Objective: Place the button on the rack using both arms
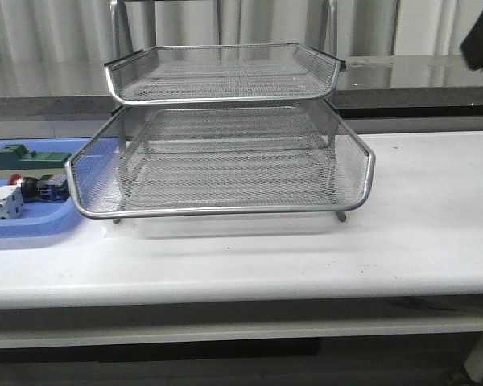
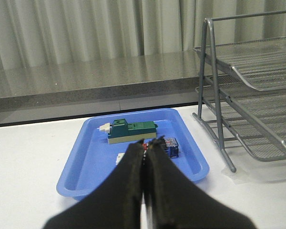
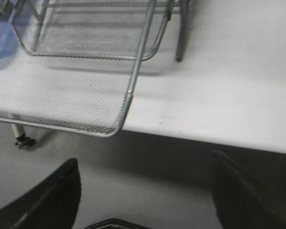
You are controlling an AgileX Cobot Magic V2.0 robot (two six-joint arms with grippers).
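1. On the white table [image 1: 419, 233] in front of me stands the rack [image 1: 225, 161], its wire-mesh tiers stepped so each tray opens toward me; every tier I can see holds nothing yet, so the placing is not done.
2. Just beside the rack on my left lies the blue tray [image 1: 32, 221], flat and shallow, which keeps the loose parts gathered within my left arm's reach.
3. My right gripper [image 3: 143, 191] hangs off the table's near edge, close to the rack's front corner, its two dark fingers spread wide with nothing between them. It is moving now.
4. My left gripper [image 2: 146, 157] points nearly level toward the tray, its fingertips pressed together and gripping nothing; it must open before any grasp.
5. Inside the tray, the green component [image 2: 131, 131] lies toward the far side, and the white component [image 1: 2, 203] sits at the near left.
6. Smallest, the button [image 1: 40, 186] lies on its side between those two, partly hidden behind my left fingertips in the wrist view, untouched.
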